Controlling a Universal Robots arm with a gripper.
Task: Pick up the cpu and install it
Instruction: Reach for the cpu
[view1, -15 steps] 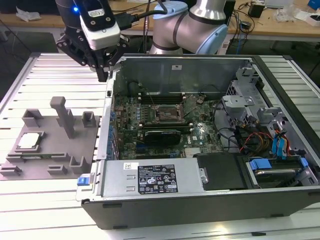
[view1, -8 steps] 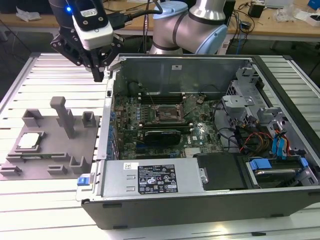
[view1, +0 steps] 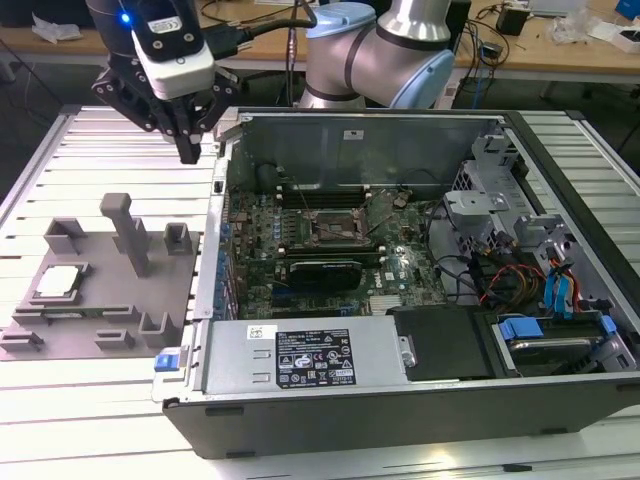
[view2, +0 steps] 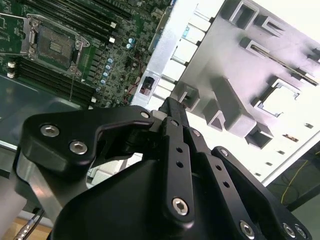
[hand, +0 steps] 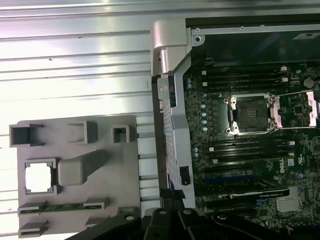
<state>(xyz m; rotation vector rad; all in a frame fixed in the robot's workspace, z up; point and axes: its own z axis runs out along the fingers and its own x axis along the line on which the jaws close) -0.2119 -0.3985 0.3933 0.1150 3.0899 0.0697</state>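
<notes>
On the exterior view's left we see the cpu (view1: 60, 281) lying flat in a pocket of the grey holder (view1: 115, 290) on the counter (view1: 90, 150), kept square for picking. The tool (view1: 188, 150) hangs above the holder's edge, well apart from the cpu, closed and empty. To the right, the computer case (view1: 400, 405) lies open so that its socket (view1: 330, 229) faces up, empty.

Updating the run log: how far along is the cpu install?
Done: nothing shows as finished; the socket stands open and empty. In hand: nothing; the tool hangs shut and empty over the table beside the case. Left: the cpu lies in its pocket on the grey fixture, apart from the tool, so neither the pick nor the install is done.
</notes>
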